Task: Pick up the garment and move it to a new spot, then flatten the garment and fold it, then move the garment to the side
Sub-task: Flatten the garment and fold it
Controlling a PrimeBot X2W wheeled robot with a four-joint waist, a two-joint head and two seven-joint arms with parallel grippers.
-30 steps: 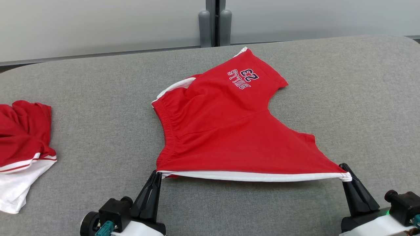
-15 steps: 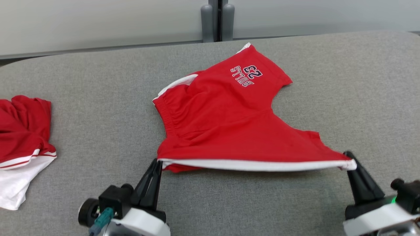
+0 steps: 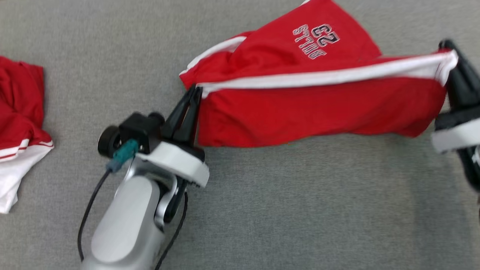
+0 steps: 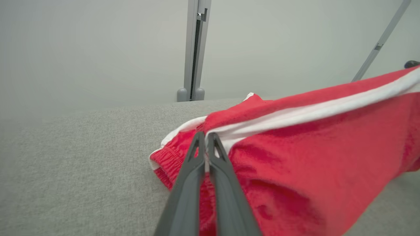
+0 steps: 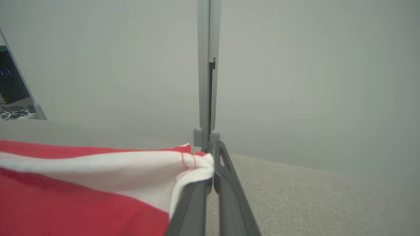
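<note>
The left gripper [image 3: 195, 90] and right gripper [image 3: 449, 50] are each clamped tight on a hem corner of the red shorts [image 3: 300, 108], stretched taut above the grey table [image 3: 300, 210] (far leg lying flat). Folding step, I'd say. Next: carry the hem across evenly and lay it down.

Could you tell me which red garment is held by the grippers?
The lettered shorts, clamped by the left gripper and right gripper; the other garment lies crumpled apart at the left.

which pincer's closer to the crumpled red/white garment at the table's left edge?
Left. The left pincer grips one corner of the shorts, right of the crumpled garment and apart from it. The right pincer grips the shorts' opposite corner, much farther right.
</note>
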